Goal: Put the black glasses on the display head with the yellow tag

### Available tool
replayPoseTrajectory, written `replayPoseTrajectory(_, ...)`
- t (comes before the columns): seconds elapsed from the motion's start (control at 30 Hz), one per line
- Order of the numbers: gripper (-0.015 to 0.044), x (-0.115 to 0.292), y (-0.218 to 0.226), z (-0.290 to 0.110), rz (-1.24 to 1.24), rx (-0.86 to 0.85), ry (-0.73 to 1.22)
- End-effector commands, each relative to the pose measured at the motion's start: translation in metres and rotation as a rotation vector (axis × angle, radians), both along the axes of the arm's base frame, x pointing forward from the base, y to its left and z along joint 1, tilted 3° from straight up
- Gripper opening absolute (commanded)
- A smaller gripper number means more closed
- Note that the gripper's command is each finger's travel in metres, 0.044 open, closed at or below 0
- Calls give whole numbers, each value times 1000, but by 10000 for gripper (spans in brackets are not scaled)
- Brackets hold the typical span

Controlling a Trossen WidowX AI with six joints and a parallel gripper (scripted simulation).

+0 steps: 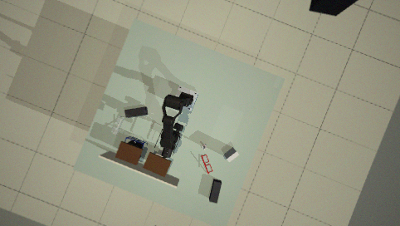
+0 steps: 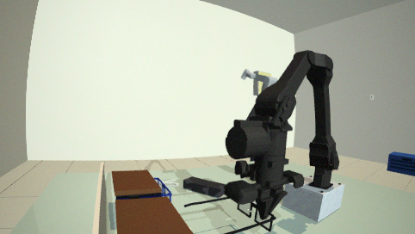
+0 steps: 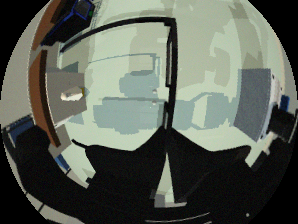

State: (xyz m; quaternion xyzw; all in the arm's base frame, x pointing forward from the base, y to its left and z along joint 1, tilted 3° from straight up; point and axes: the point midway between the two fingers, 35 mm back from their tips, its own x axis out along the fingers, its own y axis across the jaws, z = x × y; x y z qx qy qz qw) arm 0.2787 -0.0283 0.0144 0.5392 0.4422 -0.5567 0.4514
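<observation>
My gripper [image 2: 263, 211] [image 3: 164, 128] is shut on the black glasses [image 2: 202, 201] [image 3: 120, 26] and holds them just above the table, temples reaching towards the heads. Two display heads with brown tops stand side by side on the pale green table. The nearer head [image 1: 157, 164] [image 2: 148, 215] is right beside the gripper; in the wrist view its grey face [image 3: 67, 92] shows a small yellowish mark. The farther head [image 1: 129, 153] [image 2: 133, 182] wears blue glasses [image 1: 134, 142] [image 2: 164, 189] [image 3: 81, 2]. In the top view the arm hides the gripper.
Red glasses [image 1: 206, 163] lie on the pale green table [image 1: 249, 108] right of the arm. A black case [image 1: 136, 111] [image 2: 204, 186] lies behind the heads, another black case [image 1: 215, 189] near the front edge, and a grey-white box [image 1: 231, 154] beside the red glasses. The arm's base [image 2: 314, 200] is to the right.
</observation>
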Motion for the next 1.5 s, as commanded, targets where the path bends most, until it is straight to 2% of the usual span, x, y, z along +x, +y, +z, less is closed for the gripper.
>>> replayPoseTrajectory(0.0,0,7,-2,0,5,-7,-9)
replayPoseTrajectory(1.47,0,65,-14,1,5,-7,-7)
